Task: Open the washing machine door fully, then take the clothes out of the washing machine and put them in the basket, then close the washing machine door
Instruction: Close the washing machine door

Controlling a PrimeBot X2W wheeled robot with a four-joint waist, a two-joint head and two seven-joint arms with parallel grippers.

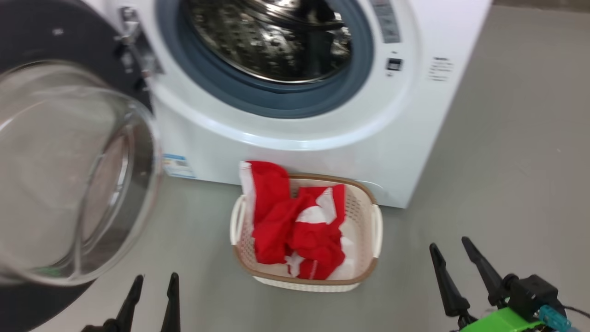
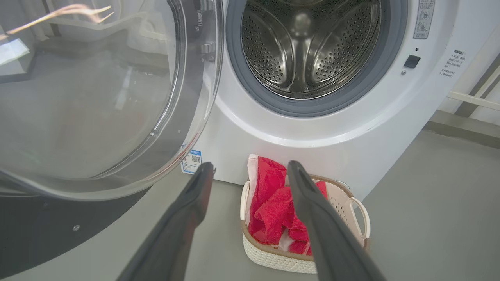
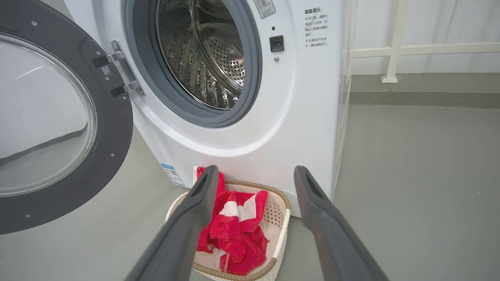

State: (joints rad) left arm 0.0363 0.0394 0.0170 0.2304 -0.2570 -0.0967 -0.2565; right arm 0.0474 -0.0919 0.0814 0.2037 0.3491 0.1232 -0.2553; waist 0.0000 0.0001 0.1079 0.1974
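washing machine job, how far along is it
Done: the washing machine door stands wide open, the drum looks empty, and the clothes lie in the basket, one corner draped over its rim. In hand: nothing; the left gripper and right gripper are open and empty. Left: closing the door.

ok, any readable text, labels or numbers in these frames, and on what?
Nothing reads clearly.
Printed notice on the washing machine front: Chinese characters, too small.
Blue label low on that front: QR code, print blurred.
Grey sticker above the notice: too small.
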